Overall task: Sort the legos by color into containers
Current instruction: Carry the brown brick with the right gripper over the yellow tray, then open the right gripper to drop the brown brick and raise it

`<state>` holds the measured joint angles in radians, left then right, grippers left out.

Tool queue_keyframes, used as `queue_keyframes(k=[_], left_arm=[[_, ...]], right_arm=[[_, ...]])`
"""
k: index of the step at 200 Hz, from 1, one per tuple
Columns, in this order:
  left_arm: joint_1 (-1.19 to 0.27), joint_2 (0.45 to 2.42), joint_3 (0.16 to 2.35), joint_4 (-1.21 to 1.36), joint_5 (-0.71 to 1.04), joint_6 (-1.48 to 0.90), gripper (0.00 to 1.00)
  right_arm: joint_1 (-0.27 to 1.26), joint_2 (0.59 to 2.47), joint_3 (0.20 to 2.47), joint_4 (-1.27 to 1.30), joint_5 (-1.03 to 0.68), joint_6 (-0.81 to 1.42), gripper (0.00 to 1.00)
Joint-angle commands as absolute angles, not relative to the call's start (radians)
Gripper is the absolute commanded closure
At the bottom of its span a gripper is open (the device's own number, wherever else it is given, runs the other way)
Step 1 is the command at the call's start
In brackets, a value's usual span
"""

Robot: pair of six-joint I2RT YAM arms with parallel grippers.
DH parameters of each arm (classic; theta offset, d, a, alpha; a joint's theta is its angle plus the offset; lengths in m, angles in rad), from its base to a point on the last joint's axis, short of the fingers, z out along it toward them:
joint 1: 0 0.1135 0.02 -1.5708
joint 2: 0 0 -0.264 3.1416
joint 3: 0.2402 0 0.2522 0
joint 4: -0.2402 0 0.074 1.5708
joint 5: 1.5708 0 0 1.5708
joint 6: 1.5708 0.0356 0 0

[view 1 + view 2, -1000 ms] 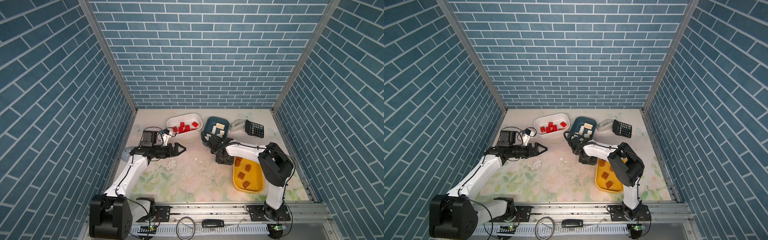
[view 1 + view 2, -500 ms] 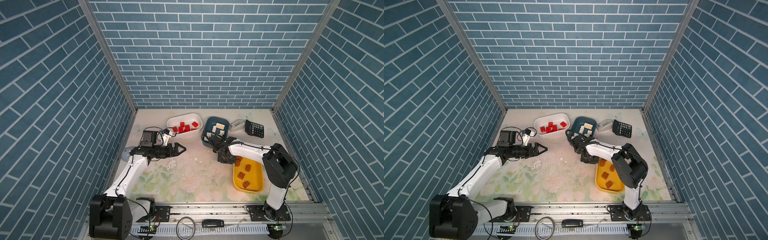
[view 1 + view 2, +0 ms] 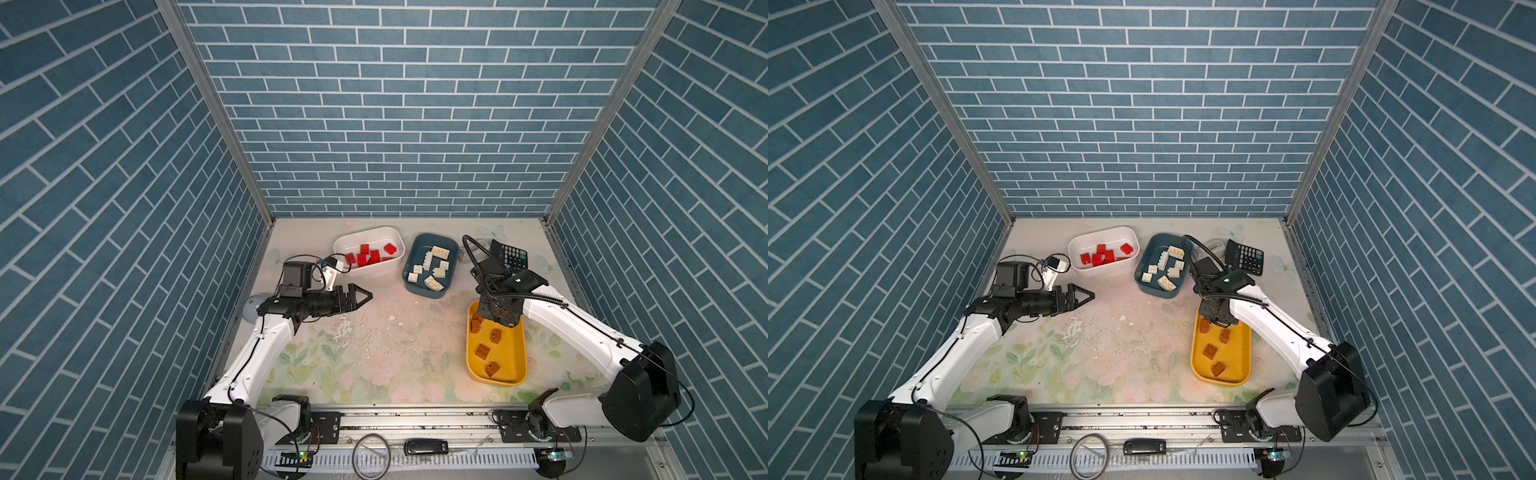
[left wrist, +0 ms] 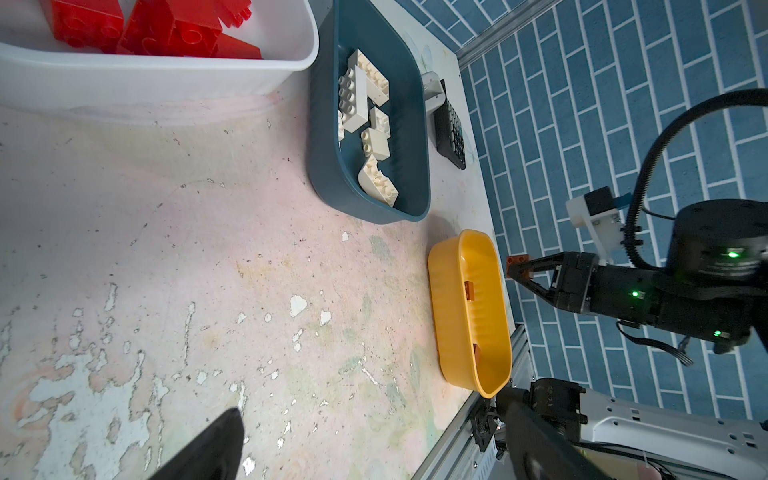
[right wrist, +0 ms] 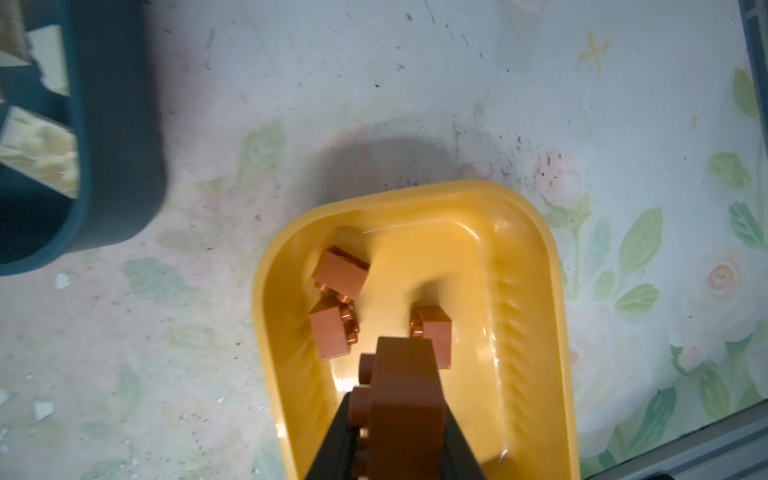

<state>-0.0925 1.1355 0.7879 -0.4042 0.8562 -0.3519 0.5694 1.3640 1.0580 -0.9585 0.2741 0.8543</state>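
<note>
My right gripper (image 5: 399,415) is shut on a brown lego (image 5: 405,395) and hangs over the far end of the yellow container (image 5: 266,332), where five more brown legos (image 5: 340,272) lie. The left wrist view shows that lego (image 4: 517,262) pinched at the tips above the rim. In both top views the white container (image 3: 399,245) holds red legos (image 3: 368,257), and the teal container (image 3: 409,266) holds cream legos (image 3: 434,266). My left gripper (image 3: 365,296) stands open and empty above the table, left of centre.
A black calculator (image 3: 513,257) leans at the back right, with a grey tape dispenser (image 4: 432,89) beside it to the right of the teal container. A grey round object (image 3: 251,307) sits by the left wall. The mat (image 3: 374,332) is worn and flaked mid-table.
My right gripper has finished shutting on the brown lego, risen from the table by the teal container and moved right over the yellow container. The left arm has stayed still.
</note>
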Motion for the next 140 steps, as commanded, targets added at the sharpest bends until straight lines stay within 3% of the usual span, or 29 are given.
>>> queue_keyframes(k=[1,17,55,70,102,140], left_arm=[[-0.098,1.145,0.772,-0.357,0.868,-0.368,0.01],[-0.098,1.152,0.77,-0.348,0.863,-0.368,0.0],[-0.097,1.162,0.78,-0.377,0.824,-0.326,0.0],[-0.095,1.161,0.799,-0.428,0.762,-0.277,0.0],[-0.073,1.103,0.796,-0.506,0.49,-0.185,0.0],[-0.028,0.982,0.641,-0.398,0.152,-0.132,0.0]], right_arm=[[0.528,1.347,1.003,-0.862,0.204,0.786,0.74],[0.487,1.343,0.952,-0.788,0.144,0.794,0.69],[0.449,1.323,0.945,-0.793,0.138,0.754,0.42],[0.414,1.294,0.948,-0.796,0.134,0.715,0.38],[0.315,1.204,0.895,-0.711,0.109,0.567,0.28],[0.132,1.111,0.73,-0.428,0.141,0.387,0.14]])
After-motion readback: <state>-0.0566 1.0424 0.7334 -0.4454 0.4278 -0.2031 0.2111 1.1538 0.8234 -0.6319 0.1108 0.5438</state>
